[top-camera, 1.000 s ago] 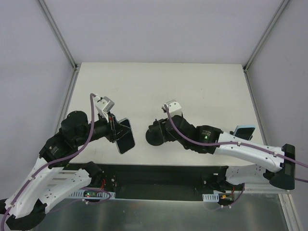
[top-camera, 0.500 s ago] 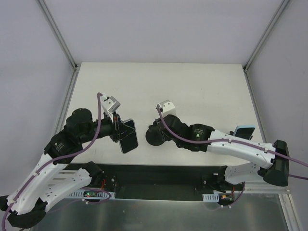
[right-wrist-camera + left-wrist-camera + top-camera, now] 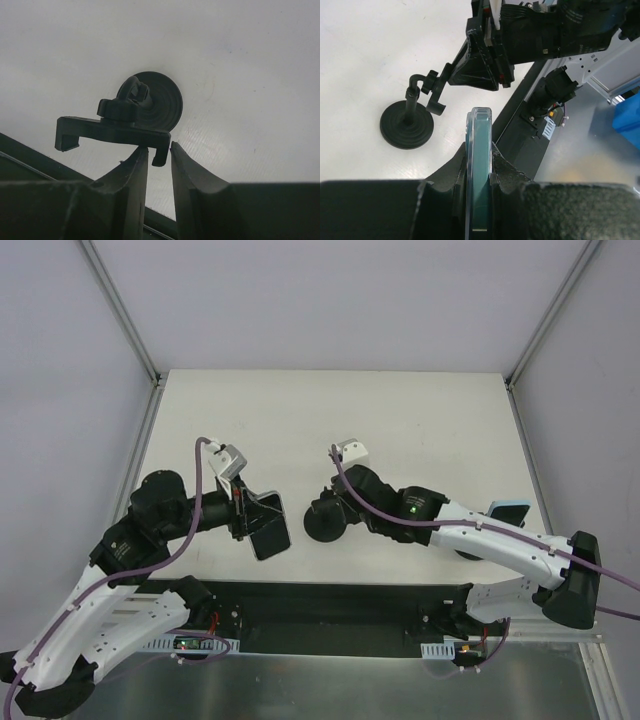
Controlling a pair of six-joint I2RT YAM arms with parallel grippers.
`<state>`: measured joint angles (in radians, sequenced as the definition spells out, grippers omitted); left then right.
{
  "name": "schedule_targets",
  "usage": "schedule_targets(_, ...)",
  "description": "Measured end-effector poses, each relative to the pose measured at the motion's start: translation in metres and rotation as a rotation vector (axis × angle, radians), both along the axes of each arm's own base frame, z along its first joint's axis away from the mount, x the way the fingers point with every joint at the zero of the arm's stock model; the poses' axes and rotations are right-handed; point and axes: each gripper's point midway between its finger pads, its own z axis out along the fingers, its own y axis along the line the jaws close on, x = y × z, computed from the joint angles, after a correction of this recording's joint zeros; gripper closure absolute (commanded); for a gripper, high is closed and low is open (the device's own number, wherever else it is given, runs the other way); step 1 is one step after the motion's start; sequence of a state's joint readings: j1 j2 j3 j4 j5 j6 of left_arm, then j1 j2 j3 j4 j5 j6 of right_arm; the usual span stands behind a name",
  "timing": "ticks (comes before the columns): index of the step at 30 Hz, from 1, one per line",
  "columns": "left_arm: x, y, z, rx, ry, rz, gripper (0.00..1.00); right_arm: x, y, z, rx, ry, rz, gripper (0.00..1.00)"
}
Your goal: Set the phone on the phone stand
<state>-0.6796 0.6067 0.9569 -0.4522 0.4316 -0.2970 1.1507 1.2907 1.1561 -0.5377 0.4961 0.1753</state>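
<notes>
Phone (image 3: pixel 268 532) hung above the worktop (image 3: pixel 420 420), pinched edgewise in the left end effector (image 3: pixel 480 175), likely so it could slide into the cradle. Just right of it stood the phone stand (image 3: pixel 325 523). The right end effector (image 3: pixel 158 149) narrowly bracketed the cradle's hook, seemingly to steady it; whether it pinched firmly couldn't be told.

We look down on the counter (image 3: pixel 400 420) from high behind, while both wrist views sit close, sharing the stand (image 3: pixel 160 107).
</notes>
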Motion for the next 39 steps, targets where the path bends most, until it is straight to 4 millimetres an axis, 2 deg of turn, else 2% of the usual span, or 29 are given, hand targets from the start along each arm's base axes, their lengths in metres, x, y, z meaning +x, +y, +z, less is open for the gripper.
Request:
schedule_targets(5, -0.002, -0.007, 0.002, -0.014, 0.0, -0.043, 1.0, -0.001, 0.001, -0.002, 0.005, 0.024, 0.02, 0.72)
schedule_targets(8, -0.001, -0.011, 0.002, -0.019, 0.001, -0.061, 1.0, -0.002, 0.002, -0.002, 0.003, 0.028, 0.031, 0.85)
schedule_targets(9, -0.001, -0.012, 0.003, -0.021, -0.001, -0.064, 1.0, -0.002, 0.001, -0.002, -0.002, 0.029, 0.036, 0.95)
schedule_targets(10, 0.0, -0.013, 0.003, -0.023, -0.003, -0.066, 1.0, -0.002, 0.001, -0.002, -0.006, 0.03, 0.039, 0.99)
schedule_targets(15, 0.0, -0.022, 0.008, -0.06, -0.056, -0.118, 1.0, 0.0, 0.004, -0.003, -0.027, 0.032, 0.057, 0.99)
schedule_targets(22, -0.005, -0.053, 0.006, -0.177, -0.248, -0.345, 1.0, 0.002, 0.006, -0.004, -0.053, 0.033, 0.138, 0.99)
schedule_targets(26, -0.002, -0.075, 0.008, -0.21, -0.312, -0.472, 1.0, 0.006, 0.006, -0.003, -0.058, 0.04, 0.208, 0.99)
schedule_targets(33, -0.006, -0.108, -0.003, -0.236, -0.357, -0.684, 1.0, 0.011, 0.004, -0.004, -0.008, 0.095, 0.302, 0.99)
schedule_targets(39, -0.002, -0.122, 0.0, -0.251, -0.431, -0.77, 1.0, 0.009, 0.004, -0.005, 0.029, 0.129, 0.364, 0.99)
